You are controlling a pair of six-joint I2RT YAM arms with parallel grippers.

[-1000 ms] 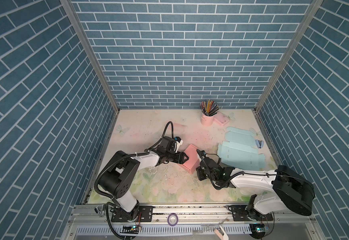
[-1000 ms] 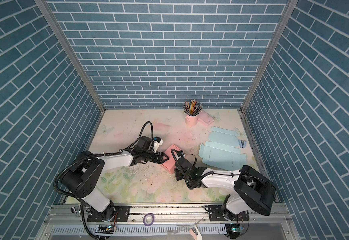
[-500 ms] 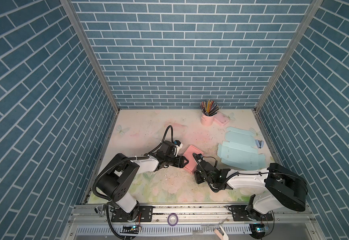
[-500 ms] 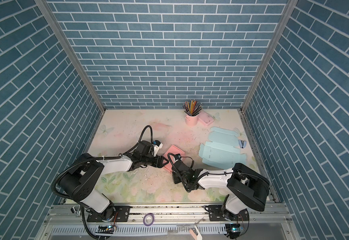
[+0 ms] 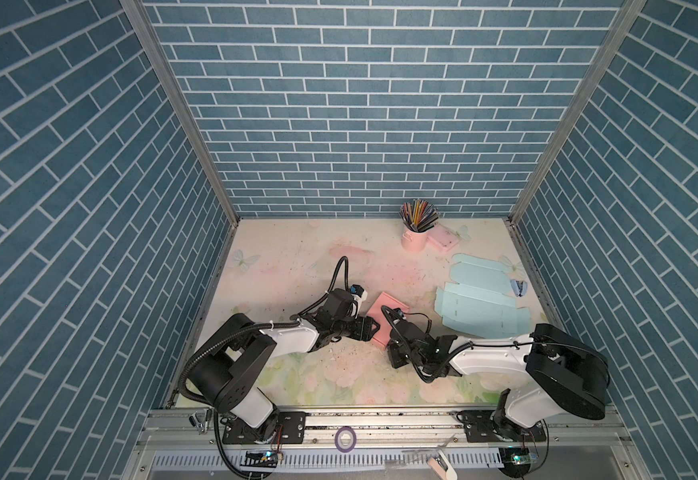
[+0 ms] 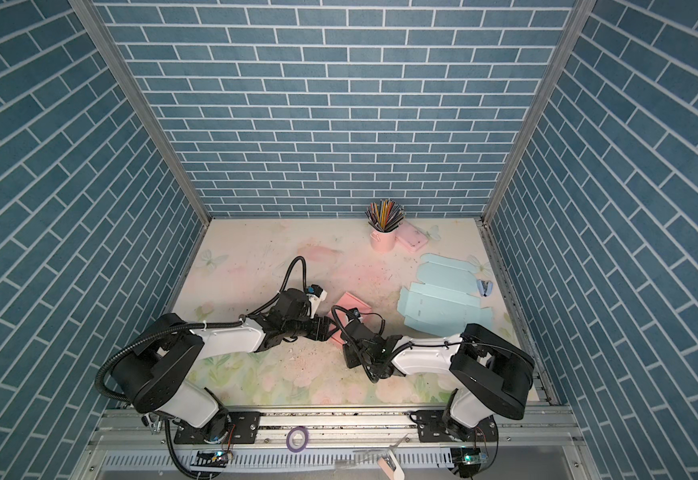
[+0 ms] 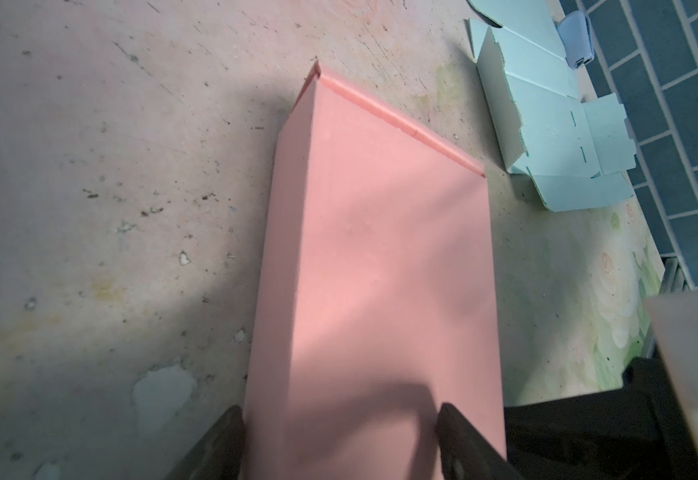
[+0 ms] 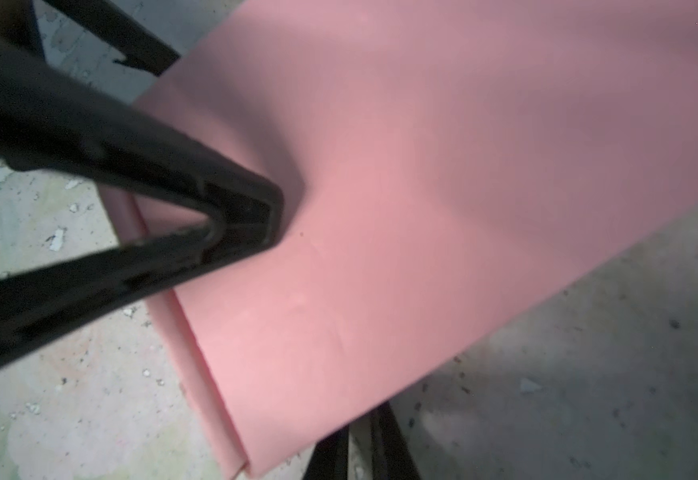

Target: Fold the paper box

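The pink paper box (image 5: 384, 318) (image 6: 351, 305) lies folded shut on the mat at mid-table. My left gripper (image 5: 370, 328) (image 6: 326, 326) holds its left end. In the left wrist view the box (image 7: 380, 270) runs away from the gripper (image 7: 339, 409), with one finger against its side wall and the other on its top face. My right gripper (image 5: 393, 353) (image 6: 349, 353) sits at the box's near corner. Its two fingers (image 8: 384, 449) stand almost together, their tips hidden under the box's edge (image 8: 422, 208). The left gripper's finger (image 8: 247, 216) rests on top of the box.
Flat light-blue box blanks (image 5: 480, 307) lie to the right, with a small blue stapler-like thing (image 5: 517, 286) by the right wall. A pink cup of pencils (image 5: 415, 237) and a small pink box (image 5: 445, 240) stand at the back. Brick walls close in three sides.
The box has come down from standing tilted on its edge to lying flatter on the mat. The right gripper has shifted a little left towards the box's near corner.
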